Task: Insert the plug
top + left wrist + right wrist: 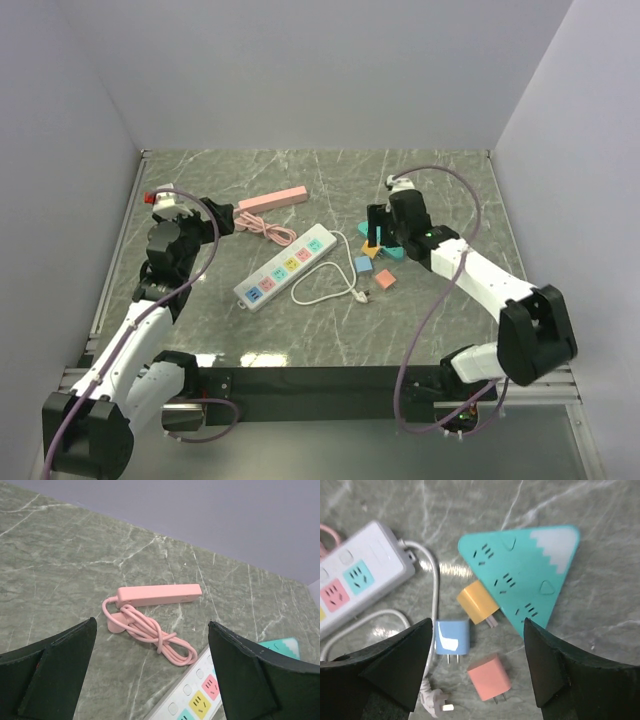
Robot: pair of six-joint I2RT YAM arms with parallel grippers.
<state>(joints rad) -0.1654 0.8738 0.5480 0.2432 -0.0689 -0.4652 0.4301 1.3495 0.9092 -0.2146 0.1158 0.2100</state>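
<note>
White arms (480,278), black joints (537,340), lilac cables (420,328)

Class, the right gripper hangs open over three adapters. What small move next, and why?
Probably move the right gripper toward the blue or orange adapter: its jaws are open and empty, and those adapters lie loose near them, apart from the pink adapter.

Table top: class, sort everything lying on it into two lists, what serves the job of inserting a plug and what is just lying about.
Likely for the job: white power strip, teal triangular socket block, blue plug, orange plug, pink plug, white cord's plug.

Just lying about, it seems: pink power strip, its knotted pink cable.
</note>
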